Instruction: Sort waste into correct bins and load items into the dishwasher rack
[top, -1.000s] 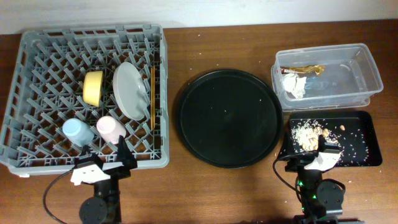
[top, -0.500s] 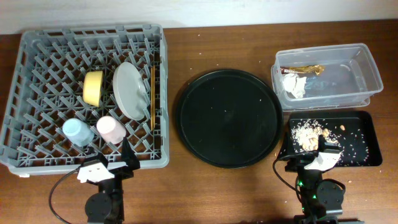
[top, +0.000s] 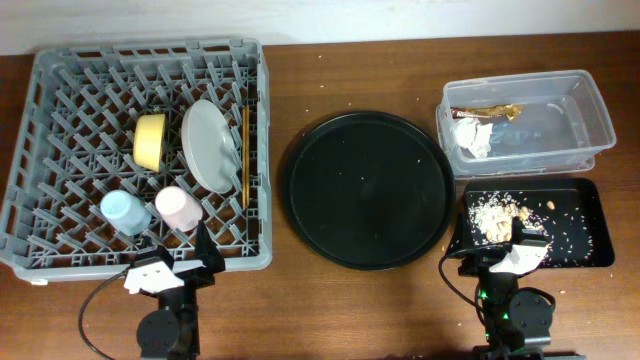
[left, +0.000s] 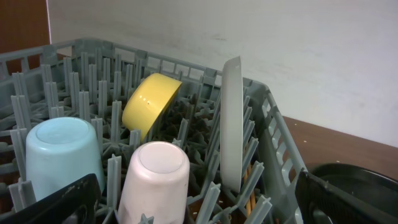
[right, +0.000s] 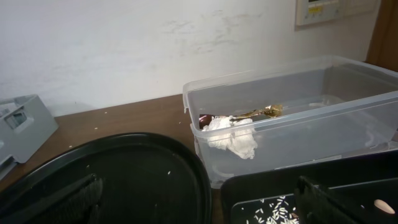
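Five items in the dishwasher rack (top: 150, 48), upper left of the overhead frame: yellow bowl (top: 150, 140) on edge, pale plate (top: 208, 145) upright just right of it, chopsticks (top: 245, 155) along the plate's right side, light-blue cup (top: 122, 210) and pink cup (top: 177, 205) mouth-down side by side near the rack's lower edge. Waste at right of frame: white napkin (top: 472, 135) and brown-gold wrapper (top: 487, 111) inside the clear tub (top: 592, 100), upper right; beige food scraps (top: 492, 213) in the shallow black tray (top: 592, 195) directly below. Round black tray (top: 365, 190) at centre, bare but for a few specks.

Looks like sorting and loading done; step in hand judged as parking plus a last check. To do it well: keep both arms low, clear of the rack's near wall, avoid nudging the cups, scan the wood for stray crumbs before calling it finished.

Left gripper (top: 203, 255) at bottom left, against the rack's lower edge, aimed up-frame at the cups; fingers (left: 56, 202) spread wide at the lower corners of the left wrist view, nothing gripped. Right gripper (top: 528, 238) at bottom right, over or touching the black tray's lower-left edge, cannot tell which; fingers (right: 348, 202) likewise apart, holding nothing.
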